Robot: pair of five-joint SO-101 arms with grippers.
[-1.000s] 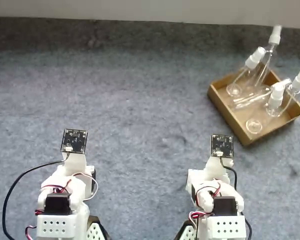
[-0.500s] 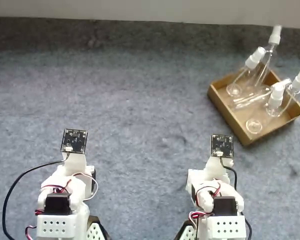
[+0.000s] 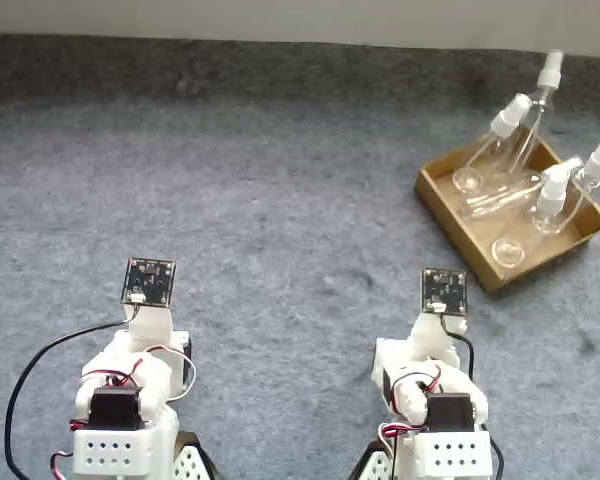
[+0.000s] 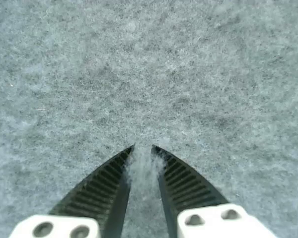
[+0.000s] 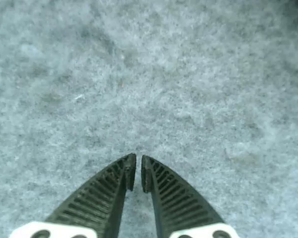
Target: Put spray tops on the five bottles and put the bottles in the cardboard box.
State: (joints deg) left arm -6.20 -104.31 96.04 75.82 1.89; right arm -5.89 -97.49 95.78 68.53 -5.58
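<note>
The cardboard box sits at the far right of the grey carpet, turned at an angle. Several clear bottles with white spray tops lie in it, their necks leaning out over the far rim. Both arms are folded back at the near edge, the left arm and the right arm, well away from the box. My left gripper points down at bare carpet, fingers nearly together with nothing between them. My right gripper is shut over bare carpet too.
Grey carpet covers the table between the arms and the box. A pale wall strip runs along the far edge. A black cable loops beside the left arm's base.
</note>
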